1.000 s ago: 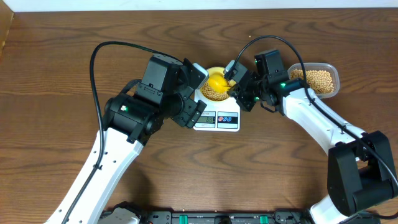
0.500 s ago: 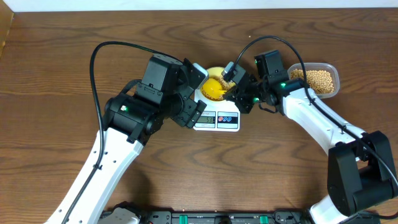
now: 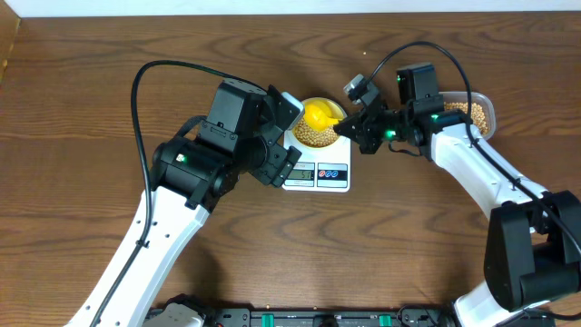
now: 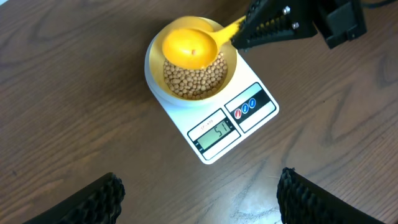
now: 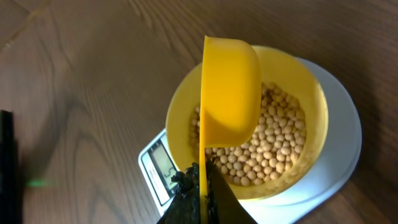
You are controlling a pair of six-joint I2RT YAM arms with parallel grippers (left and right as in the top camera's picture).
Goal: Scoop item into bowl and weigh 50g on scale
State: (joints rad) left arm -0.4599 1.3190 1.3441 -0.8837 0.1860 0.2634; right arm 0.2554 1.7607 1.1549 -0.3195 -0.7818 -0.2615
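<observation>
Wooden table (image 3: 91, 91) — right gripper (image 3: 352, 128) clamps the scoop (image 3: 318, 116) above the bowl (image 4: 231, 62) of beans (image 4: 193, 79); left gripper (image 4: 199, 200) spread.

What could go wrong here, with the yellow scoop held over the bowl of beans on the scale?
1. The scale reads 51, just past the target, so any bean falling from the scoop would likely worsen the overshoot.
2. The right gripper holds the scoop close above the bowl; a bump on the rim could shift the bowl or spill beans.
</observation>
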